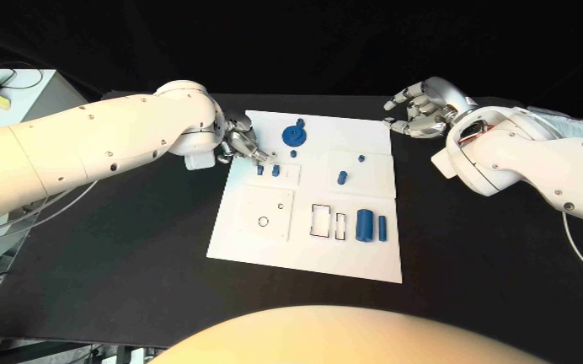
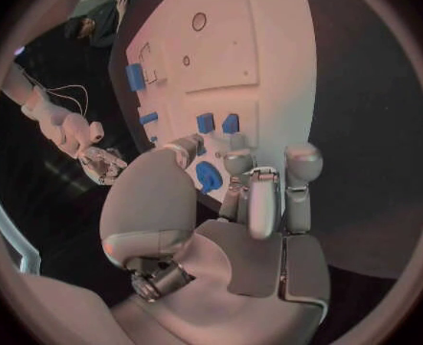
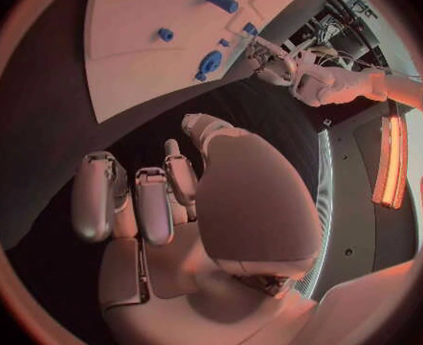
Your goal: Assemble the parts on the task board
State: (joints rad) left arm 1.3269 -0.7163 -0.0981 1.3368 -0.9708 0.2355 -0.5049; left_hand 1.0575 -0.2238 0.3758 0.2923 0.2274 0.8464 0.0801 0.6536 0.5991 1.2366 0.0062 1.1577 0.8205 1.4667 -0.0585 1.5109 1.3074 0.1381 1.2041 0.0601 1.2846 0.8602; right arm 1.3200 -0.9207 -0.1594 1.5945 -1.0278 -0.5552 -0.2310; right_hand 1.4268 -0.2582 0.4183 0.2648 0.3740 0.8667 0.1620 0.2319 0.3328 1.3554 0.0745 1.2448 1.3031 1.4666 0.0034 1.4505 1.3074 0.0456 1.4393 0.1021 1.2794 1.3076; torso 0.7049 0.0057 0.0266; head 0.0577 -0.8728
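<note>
The white task board (image 1: 304,250) lies in the middle of the black table. On it are a round blue part (image 1: 294,136), two small blue blocks (image 1: 267,170), three short blue pegs (image 1: 343,177) and two blue cylinders (image 1: 373,226). My left hand (image 1: 239,143) is at the board's left edge with its fingertips just behind the two blocks, and it holds nothing. From the left wrist, its fingers (image 2: 250,184) reach over the board's edge beside the round part (image 2: 208,178). My right hand (image 1: 423,111) hovers off the board's far right corner, fingers loosely curled and empty (image 3: 173,199).
Recessed outlines mark the board: a ring and a small hole (image 1: 265,221) at front left, and rectangular slots (image 1: 321,219) beside the cylinders. A pale box (image 1: 24,86) with cables stands off the table's far left. Black table surface (image 1: 486,263) lies right of the board.
</note>
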